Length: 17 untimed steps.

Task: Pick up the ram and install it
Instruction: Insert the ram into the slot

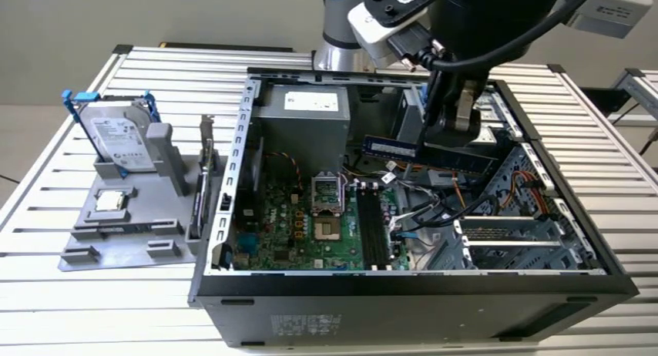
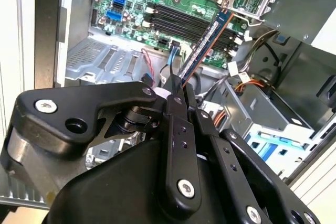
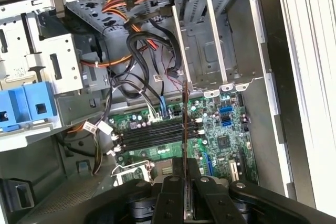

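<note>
Blue ram (image 2: 207, 43); green motherboard (image 1: 298, 225); black end effector (image 2: 177, 90).

Tabletop (image 1: 82, 310): silver metal slats, ribs running from the exterior view's left to its right. It also shows pale and ribbed past the case wall in the first wrist view (image 3: 310, 77).

Two things sit directly on it:
- An open black computer case (image 1: 411, 302), side panel off, directly beneath the claw (image 1: 449, 144).
- A grey holder tray (image 1: 123, 233), well off to the exterior view's left of the claw, just beside the case's outer wall.

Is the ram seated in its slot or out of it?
Out. The gripper grips the ram in the air above the empty black memory slots.
</note>
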Each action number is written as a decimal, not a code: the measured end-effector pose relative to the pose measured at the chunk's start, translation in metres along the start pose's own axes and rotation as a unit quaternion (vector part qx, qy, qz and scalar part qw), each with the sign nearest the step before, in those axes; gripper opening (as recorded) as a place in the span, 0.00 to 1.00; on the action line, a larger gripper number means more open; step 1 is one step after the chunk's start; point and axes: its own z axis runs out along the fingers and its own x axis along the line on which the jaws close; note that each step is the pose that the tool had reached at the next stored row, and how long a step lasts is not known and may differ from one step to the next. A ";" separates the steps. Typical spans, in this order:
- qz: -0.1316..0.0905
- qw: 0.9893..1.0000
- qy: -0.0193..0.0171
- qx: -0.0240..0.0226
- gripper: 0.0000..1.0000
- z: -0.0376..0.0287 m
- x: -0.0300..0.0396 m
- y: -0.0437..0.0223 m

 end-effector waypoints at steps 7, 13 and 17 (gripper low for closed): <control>0.035 0.999 -0.001 0.000 0.00 0.0000 0.0000 0.0000; 0.065 0.998 -0.002 0.000 0.00 0.0001 0.0002 0.0001; 0.088 0.996 -0.002 0.000 0.00 0.0003 0.0004 0.0006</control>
